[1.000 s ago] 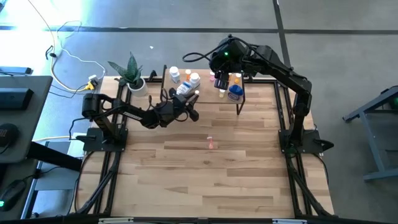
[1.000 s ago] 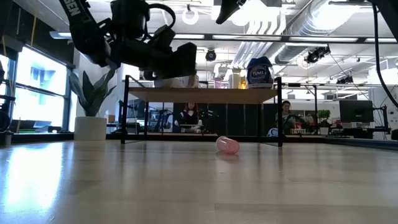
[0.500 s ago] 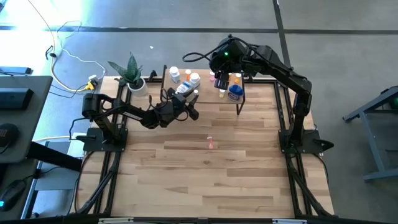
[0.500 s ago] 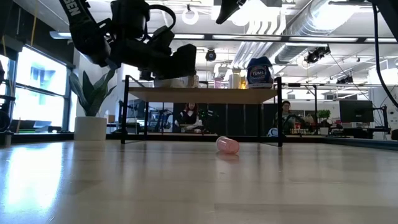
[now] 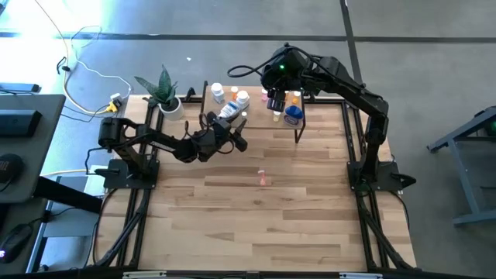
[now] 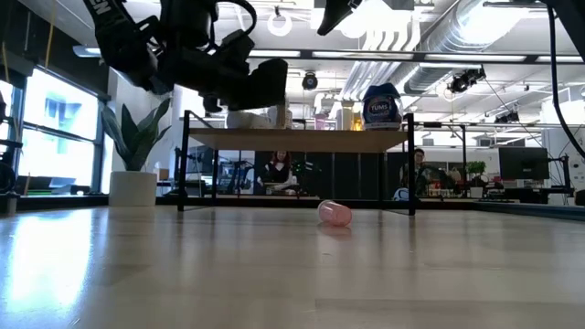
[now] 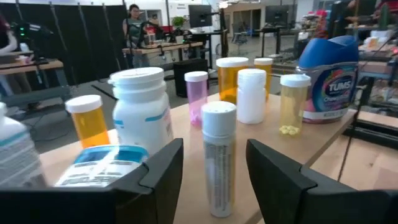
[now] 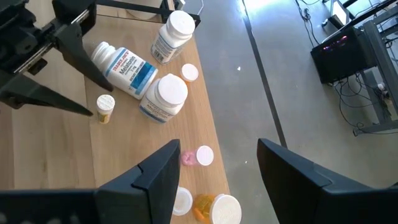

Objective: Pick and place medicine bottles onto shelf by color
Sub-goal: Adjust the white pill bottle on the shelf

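Observation:
The shelf [image 5: 260, 116] stands at the table's far side and carries several medicine bottles: white ones [image 5: 217, 93], a white one with a blue label lying on its side [image 8: 124, 68], and a squat blue one [image 7: 329, 74]. A slim white-capped vial [image 7: 219, 155] stands upright on the shelf's near left part. My left gripper [image 7: 214, 180] is open and level, a finger on each side of the vial with a gap on both sides. My right gripper [image 8: 217, 180] hangs open above the shelf [image 8: 124, 155], holding nothing. A pink bottle [image 5: 263, 179] lies on its side on the tabletop.
A potted plant [image 5: 167, 97] stands at the far left, beside the shelf. The shelf's black legs [image 6: 409, 164] reach down to the table. Right behind the slim vial crowd a big white bottle [image 7: 142, 112], a pink vial [image 7: 196, 96] and an orange one [image 7: 87, 121]. People sit in the room beyond.
My left gripper has opened and let go of the slim vial, which stays upright on the shelf. The hand has kept its place at the shelf's near left edge.

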Motion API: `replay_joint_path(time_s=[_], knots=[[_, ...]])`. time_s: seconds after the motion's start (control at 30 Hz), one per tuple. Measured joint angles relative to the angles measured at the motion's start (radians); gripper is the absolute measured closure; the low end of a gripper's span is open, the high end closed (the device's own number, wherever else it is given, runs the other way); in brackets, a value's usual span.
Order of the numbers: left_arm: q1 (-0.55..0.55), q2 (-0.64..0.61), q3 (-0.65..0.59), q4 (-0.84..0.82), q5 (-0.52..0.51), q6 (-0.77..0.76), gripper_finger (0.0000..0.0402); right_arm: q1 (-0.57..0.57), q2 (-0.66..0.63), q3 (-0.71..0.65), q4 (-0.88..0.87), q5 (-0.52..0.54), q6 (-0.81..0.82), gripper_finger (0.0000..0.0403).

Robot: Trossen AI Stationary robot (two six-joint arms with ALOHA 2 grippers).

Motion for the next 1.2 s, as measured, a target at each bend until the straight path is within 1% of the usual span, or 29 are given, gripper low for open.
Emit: replay_joint_path(time_s=[0.17, 0.4, 0.6, 0.73, 0.83, 0.93, 1.07, 1.13, 1.2], knots=[[-0.005, -0.063, 0.0, -0.094, 0.0, -0.032, 0.0236, 0.0, 0.0, 0.0, 0.0, 0.0, 0.0, 0.0199], [-0.023, -0.181, 0.0, -0.345, 0.004, -0.104, 0.0236, 0.0, 0.0, 0.0, 0.0, 0.0, 0.0, 0.0199], [-0.042, -0.335, 0.0, -0.568, 0.023, -0.121, 0.0236, 0.0, 0.0, 0.0, 0.0, 0.0, 0.0, 0.0199], [-0.041, -0.457, 0.0, -0.73, 0.076, -0.155, 0.0236, 0.0, 0.0, 0.0, 0.0, -0.009, 0.015, 0.0199], [-0.041, -0.547, 0.0, -0.837, 0.095, -0.172, 0.0236, 0.0, 0.0, 0.0, 0.0, -0.013, 0.036, 0.0199], [-0.031, -0.626, 0.0, -0.914, 0.098, -0.122, 0.0236, 0.0, 0.0, 0.0, 0.0, -0.013, 0.036, 0.0199], [0.008, -0.711, 0.0, -0.948, 0.099, -0.017, 0.0236, 0.0, 0.0, 0.0, 0.0, -0.013, 0.035, 0.0199], [0.04, -0.741, 0.0, -0.957, 0.132, 0.0, 0.0236, 0.0, 0.0, 0.0, 0.0, -0.013, 0.035, 0.0199], [0.073, -0.755, 0.0, -0.965, 0.177, -0.015, 0.0236, 0.0, 0.0, 0.0, 0.0, -0.013, 0.038, 0.0199]])
